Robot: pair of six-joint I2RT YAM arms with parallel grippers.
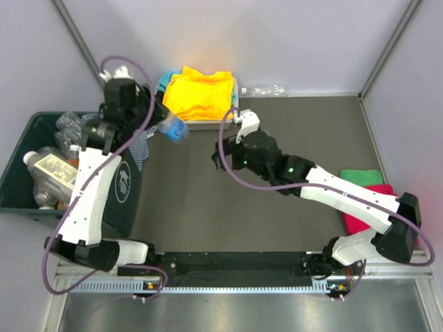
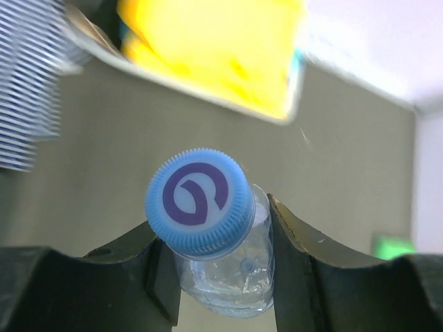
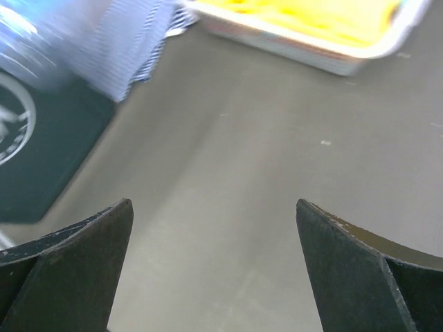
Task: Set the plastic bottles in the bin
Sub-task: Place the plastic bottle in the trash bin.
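My left gripper is shut on a small clear plastic bottle with a blue cap, held in the air just right of the bin and in front of the white tray. In the left wrist view the bottle sits between both fingers of that gripper, cap towards the camera. The dark green bin stands at the left and holds several bottles. One more clear bottle lies by the back wall. My right gripper is open and empty over the mat, as the right wrist view shows.
A white tray of yellow cloth stands at the back. A blue-striped cloth lies between the bin and the tray. Green and red cloths lie at the right. The bin's side and tray show ahead of the right gripper.
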